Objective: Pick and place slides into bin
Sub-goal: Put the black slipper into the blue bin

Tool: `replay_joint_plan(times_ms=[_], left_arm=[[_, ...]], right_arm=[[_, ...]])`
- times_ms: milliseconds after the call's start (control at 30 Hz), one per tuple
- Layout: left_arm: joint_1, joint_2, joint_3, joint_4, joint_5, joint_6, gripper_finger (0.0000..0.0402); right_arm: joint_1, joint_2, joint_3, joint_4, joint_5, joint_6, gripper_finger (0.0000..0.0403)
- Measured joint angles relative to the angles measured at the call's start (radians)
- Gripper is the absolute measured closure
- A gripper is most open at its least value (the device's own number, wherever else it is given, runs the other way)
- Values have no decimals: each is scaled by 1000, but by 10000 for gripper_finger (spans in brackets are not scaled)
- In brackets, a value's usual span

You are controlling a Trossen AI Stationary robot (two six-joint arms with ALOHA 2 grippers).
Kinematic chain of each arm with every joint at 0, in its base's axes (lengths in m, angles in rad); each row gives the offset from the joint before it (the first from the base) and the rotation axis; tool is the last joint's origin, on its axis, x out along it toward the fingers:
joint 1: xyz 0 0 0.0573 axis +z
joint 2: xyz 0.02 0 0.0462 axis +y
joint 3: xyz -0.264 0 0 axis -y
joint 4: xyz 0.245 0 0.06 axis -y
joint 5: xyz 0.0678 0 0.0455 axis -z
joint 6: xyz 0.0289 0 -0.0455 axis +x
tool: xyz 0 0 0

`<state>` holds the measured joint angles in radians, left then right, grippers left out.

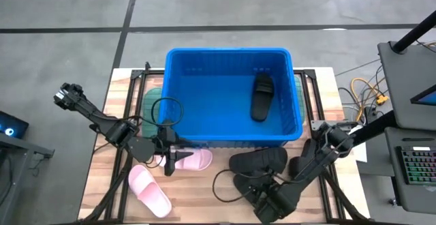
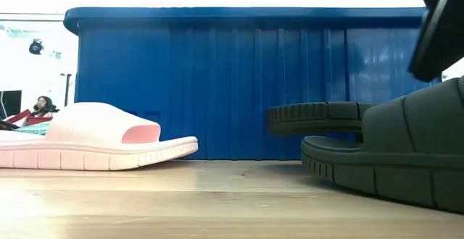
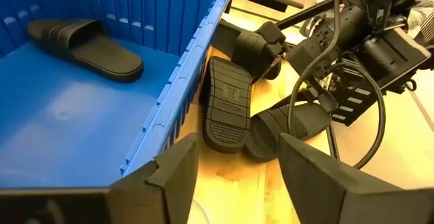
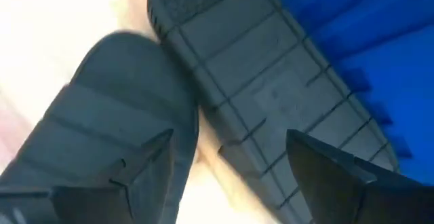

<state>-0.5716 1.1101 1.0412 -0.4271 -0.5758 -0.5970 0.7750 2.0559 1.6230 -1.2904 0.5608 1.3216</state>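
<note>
Slides are spread across both sides of the job: one black slide point(image 1: 261, 97) is already lying flat on the floor of the bin point(image 1: 176, 102), while two pink slides point(image 1: 150, 191) and three black slides point(image 1: 259, 162) are left on the table in front of the bin's near wall. The sage green one point(image 1: 151, 102) is wedged down beside the bin's left wall, partly hidden.

Over to the right gripper point(image 4: 227, 159): it is held low over two of the black slides, fingers spread wide with nothing gripped between them, the upturned ribbed sole point(image 4: 271, 95) seen in the gap. That placement looks chosen for a straddle of this sole, which is tipped against the bin.

The left gripper point(image 3: 234, 166) is parked at the bin's near rim, by the pink slides, jaws about half open and empty, nothing touched. It appears to be kept clear while the right arm works.
</note>
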Motion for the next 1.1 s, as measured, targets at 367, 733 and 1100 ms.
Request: replay_joint_plan(times_ms=[367, 733, 1100], left_arm=[[1, 4, -4, 0, 0, -26, 198], [0, 22, -21, 1, 23, -52, 197], [0, 48, -21, 20, 46, -55, 197]], right_arm=[[-57, 2, 2, 130, 122, -285, 138], [-95, 37, -1, 212, 108, -367, 76], [-121, 110, -1, 230, 97, -377, 69]])
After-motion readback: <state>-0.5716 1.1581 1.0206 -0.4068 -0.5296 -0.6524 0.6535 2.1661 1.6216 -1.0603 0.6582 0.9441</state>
